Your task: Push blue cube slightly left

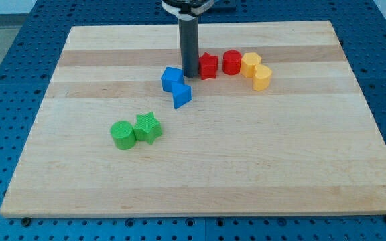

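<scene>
The blue cube sits just above the board's middle, with a second blue block touching it at its lower right. My tip stands at the cube's right side, very close to it, between the cube and a red star-like block. The dark rod rises straight up from there to the view's top.
A red cylinder and two yellow blocks lie right of the red star. A green cylinder and a green star touch each other at the lower left. The wooden board lies on a blue perforated table.
</scene>
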Robot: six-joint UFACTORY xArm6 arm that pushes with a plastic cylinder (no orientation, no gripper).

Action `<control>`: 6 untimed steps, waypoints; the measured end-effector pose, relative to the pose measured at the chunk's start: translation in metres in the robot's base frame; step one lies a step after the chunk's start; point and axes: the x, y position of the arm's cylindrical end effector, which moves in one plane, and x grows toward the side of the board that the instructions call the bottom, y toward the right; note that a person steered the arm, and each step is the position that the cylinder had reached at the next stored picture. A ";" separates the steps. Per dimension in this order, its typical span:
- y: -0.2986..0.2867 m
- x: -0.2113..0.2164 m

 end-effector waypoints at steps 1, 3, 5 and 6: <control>0.001 0.000; 0.004 0.002; -0.029 0.003; -0.042 0.000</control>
